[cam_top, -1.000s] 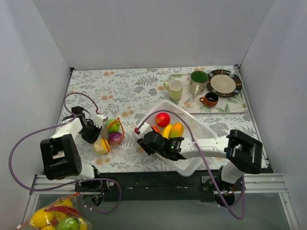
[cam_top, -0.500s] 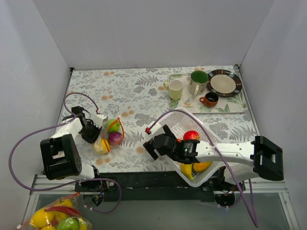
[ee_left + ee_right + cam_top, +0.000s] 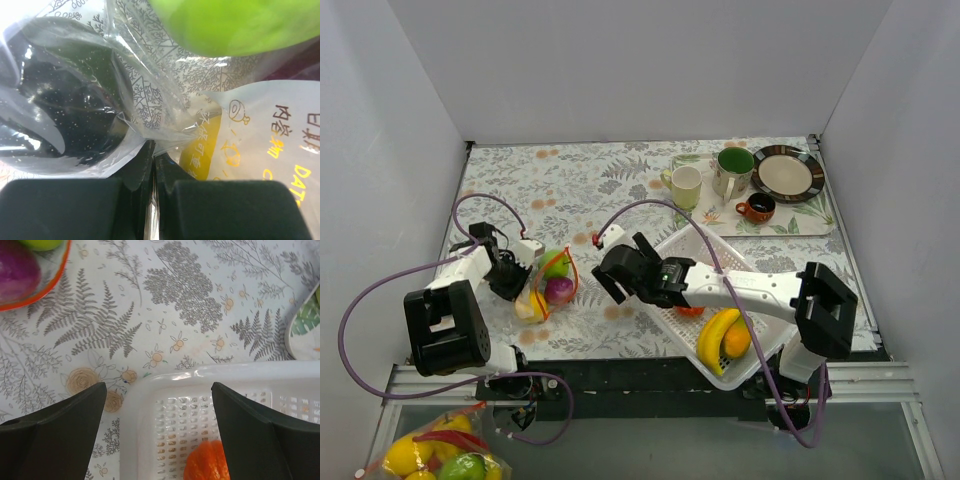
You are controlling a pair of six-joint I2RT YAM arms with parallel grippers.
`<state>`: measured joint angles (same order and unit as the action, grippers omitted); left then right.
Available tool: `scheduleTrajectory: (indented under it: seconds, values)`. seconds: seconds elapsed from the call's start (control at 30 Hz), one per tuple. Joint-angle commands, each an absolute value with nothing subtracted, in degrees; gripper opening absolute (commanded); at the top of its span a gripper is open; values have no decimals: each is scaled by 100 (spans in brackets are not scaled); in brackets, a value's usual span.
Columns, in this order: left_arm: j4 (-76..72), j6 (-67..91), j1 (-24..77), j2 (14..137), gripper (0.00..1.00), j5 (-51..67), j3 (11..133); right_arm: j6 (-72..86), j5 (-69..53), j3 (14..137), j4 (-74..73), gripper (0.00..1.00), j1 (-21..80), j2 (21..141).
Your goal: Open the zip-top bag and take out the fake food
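Where the left end effector [image 3: 154,170] pinches, the zip-top bag [image 3: 165,100] crinkles.

Left gripper [image 3: 520,268] sits at the left edge of the zip-top bag [image 3: 552,280] on the desk [image 3: 580,185]. Its fingers are shut on the bag. Fake food in the bag: green [image 3: 557,263], purple [image 3: 560,288], yellow [image 3: 532,303]. Right gripper [image 3: 607,282] is just right of the bag, apart from it. Its arm crosses a white basket [image 3: 672,322] holding a banana [image 3: 713,340], an orange piece [image 3: 738,340] and a red piece [image 3: 690,311]. Far right – three cups [image 3: 685,186] and a plate [image 3: 787,172] on a mat [image 3: 800,215].
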<state>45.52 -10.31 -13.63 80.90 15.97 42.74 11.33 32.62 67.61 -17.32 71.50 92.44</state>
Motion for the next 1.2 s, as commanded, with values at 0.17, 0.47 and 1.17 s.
scheduleTrajectory:
  seconds: [0.17, 0.47, 1.17]
  values:
    - [4649, -1134, -1362, 7963, 0, 1670, 4219, 4383, 3866, 8470, -3812, 99, 6926, 9816]
    - [4641, -1248, -1362, 7849, 0, 1679, 4096, 7502, 4555, 10717, -7488, 99, 6541, 11619]
    - [4649, -1388, -1362, 7691, 0, 1635, 3894, 7341, 4421, 9677, -6373, 43, 5933, 11716]
